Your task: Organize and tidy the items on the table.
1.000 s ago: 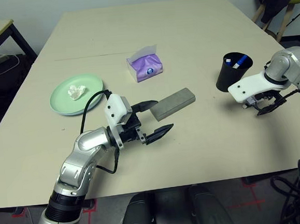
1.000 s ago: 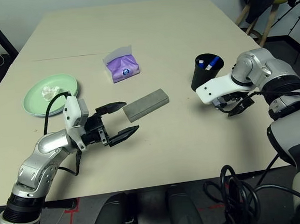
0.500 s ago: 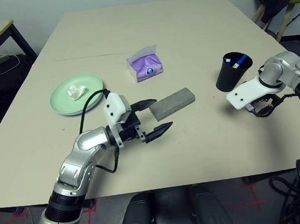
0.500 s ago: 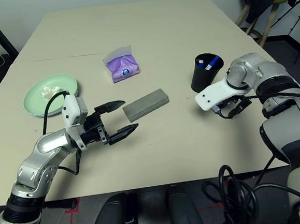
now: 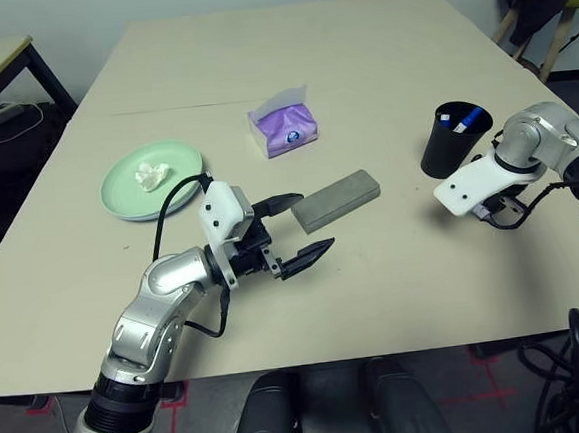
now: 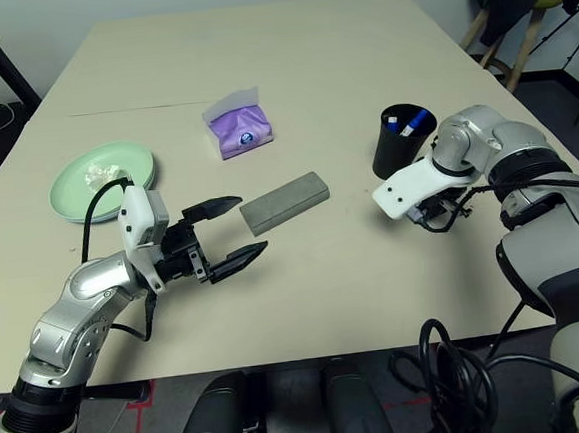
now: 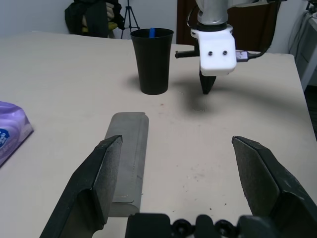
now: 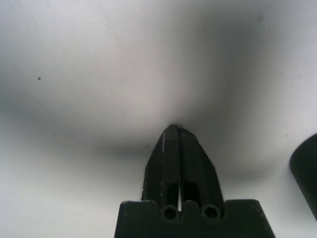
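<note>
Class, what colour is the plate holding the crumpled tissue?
Mint green; the plate shows best in the left eye view.

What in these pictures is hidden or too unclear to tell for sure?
- Black cup: how many pens stand inside; head views, its wall hides all but the tips.
- Purple tissue pack: its printed label; head views, too small to read.
- Mint green plate: its near rim; left eye view, the left arm's cable crosses it.

The table point(image 5: 374, 270) has a matt beige top with faint specks; the mint plate point(image 5: 127, 194) looks like smooth plastic, holding crumpled paper tissue point(image 5: 149, 174). The grey case point(image 5: 336, 200) seems matt and finely textured, the black cup point(image 5: 451, 142) smooth plastic. The purple pack point(image 5: 285, 129) is glossy film
</note>
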`<state>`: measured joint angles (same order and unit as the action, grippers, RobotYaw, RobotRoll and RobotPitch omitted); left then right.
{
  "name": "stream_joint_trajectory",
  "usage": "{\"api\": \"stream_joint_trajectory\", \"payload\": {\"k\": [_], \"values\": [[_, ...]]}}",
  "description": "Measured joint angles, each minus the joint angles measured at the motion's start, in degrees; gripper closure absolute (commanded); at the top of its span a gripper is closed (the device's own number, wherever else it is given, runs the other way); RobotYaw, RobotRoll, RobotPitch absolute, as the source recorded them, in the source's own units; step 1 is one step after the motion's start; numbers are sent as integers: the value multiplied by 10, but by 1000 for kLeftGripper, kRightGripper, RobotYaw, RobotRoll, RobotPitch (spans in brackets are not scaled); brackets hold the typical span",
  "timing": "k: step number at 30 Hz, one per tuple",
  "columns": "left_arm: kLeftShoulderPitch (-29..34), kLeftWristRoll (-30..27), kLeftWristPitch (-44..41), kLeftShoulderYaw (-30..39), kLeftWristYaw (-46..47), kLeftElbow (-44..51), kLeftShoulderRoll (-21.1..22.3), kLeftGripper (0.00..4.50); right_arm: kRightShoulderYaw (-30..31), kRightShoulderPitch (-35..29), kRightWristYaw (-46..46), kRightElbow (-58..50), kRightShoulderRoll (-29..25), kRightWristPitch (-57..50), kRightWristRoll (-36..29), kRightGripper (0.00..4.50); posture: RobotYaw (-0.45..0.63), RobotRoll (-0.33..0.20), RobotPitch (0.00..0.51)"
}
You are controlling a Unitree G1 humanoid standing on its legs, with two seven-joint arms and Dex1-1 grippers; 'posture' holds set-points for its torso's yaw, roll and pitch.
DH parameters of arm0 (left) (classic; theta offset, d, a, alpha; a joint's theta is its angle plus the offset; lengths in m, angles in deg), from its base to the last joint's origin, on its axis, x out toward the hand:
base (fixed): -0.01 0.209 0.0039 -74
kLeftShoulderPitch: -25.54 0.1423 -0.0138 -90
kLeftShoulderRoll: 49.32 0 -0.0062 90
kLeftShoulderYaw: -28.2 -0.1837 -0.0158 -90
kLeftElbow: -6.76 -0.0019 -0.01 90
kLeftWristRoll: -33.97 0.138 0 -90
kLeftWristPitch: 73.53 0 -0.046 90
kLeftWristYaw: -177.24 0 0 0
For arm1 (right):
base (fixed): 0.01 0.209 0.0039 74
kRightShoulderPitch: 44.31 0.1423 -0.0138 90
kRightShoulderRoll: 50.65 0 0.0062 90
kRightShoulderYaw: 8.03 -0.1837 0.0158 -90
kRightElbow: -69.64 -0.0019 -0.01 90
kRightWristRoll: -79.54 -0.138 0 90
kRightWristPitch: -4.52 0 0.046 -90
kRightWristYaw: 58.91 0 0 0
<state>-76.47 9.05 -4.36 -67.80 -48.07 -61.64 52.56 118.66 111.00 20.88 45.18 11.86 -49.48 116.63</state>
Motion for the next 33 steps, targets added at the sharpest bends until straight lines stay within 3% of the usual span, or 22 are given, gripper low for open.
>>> {"api": "stream_joint_trajectory", "payload": {"k": [14, 18, 27, 33], "values": [[0, 0, 0, 3, -3, 0, 0, 0, -18, -10, 3, -2, -8, -10, -13, 4459, 70, 0, 132], [0, 0, 0, 3, -5, 0, 0, 0, -28, -12, 0, -2, -7, -40, -20, 3500, 70, 0, 132], [0, 0, 0, 2, -10, -1, 0, 0, -65, -5, 6, -15, -26, -140, -43, 99, 42, 0, 132], [-7, 0, 0, 0, -11, -3, -3, 0, -68, -15, 2, -36, -60, -170, -41, 45, 32, 0, 133]]}}
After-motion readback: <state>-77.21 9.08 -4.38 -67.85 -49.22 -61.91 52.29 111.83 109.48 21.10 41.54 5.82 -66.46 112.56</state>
